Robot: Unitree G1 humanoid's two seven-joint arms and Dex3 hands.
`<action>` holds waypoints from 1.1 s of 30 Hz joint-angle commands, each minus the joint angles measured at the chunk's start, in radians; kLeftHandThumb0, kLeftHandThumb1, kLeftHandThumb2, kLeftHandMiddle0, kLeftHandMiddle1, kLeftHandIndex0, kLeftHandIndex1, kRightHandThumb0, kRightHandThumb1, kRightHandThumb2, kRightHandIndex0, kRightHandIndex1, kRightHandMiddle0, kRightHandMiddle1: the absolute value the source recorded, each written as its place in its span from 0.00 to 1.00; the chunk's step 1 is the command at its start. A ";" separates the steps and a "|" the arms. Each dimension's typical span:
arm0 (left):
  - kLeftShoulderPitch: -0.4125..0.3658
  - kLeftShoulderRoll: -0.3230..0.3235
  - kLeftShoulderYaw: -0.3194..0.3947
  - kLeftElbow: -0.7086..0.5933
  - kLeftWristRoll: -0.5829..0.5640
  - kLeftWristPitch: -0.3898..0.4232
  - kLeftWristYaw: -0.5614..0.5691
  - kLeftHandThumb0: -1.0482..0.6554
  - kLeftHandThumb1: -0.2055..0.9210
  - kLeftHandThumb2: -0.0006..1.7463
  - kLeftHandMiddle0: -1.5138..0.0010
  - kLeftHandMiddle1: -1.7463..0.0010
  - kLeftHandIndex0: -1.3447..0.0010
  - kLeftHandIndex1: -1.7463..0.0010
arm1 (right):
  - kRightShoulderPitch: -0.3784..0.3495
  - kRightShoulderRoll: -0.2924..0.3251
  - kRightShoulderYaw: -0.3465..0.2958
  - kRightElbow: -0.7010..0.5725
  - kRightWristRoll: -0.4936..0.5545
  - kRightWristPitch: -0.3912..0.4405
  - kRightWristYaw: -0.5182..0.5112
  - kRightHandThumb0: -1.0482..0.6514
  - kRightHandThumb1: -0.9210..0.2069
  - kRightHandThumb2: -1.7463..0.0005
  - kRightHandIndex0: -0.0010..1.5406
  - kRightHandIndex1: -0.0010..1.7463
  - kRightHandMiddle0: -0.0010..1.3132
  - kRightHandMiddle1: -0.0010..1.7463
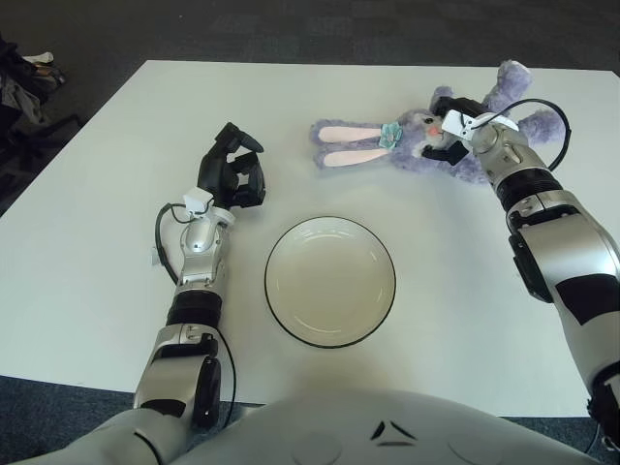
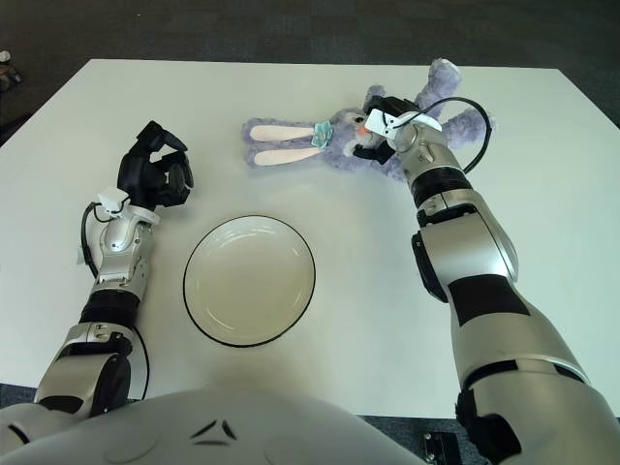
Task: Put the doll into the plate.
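A purple plush rabbit doll [image 1: 407, 136] with long pink-lined ears [image 1: 349, 145] and a teal bow lies on the white table at the far right. My right hand [image 1: 450, 131] sits on the doll between its head and body, its dark fingers closed around the plush. The doll's legs [image 1: 509, 77] stick out behind the hand. A white plate [image 1: 329, 220] with a dark rim stands empty in the middle, nearer to me than the doll. My left hand [image 1: 232, 174] shows to the left of the plate, fingers curled, holding nothing.
The white table [image 1: 97, 242] extends wide on the left and in front of the plate. Dark carpet surrounds it, and dark clutter [image 1: 19, 87] sits off the table's far left edge. A black cable loops beside my right wrist [image 1: 557, 136].
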 commanded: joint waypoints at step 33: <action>0.131 -0.048 -0.012 0.071 0.009 0.017 0.024 0.34 0.51 0.71 0.26 0.00 0.58 0.00 | 0.145 -0.070 -0.057 -0.127 0.096 -0.072 0.089 0.95 0.73 0.09 0.52 1.00 0.80 1.00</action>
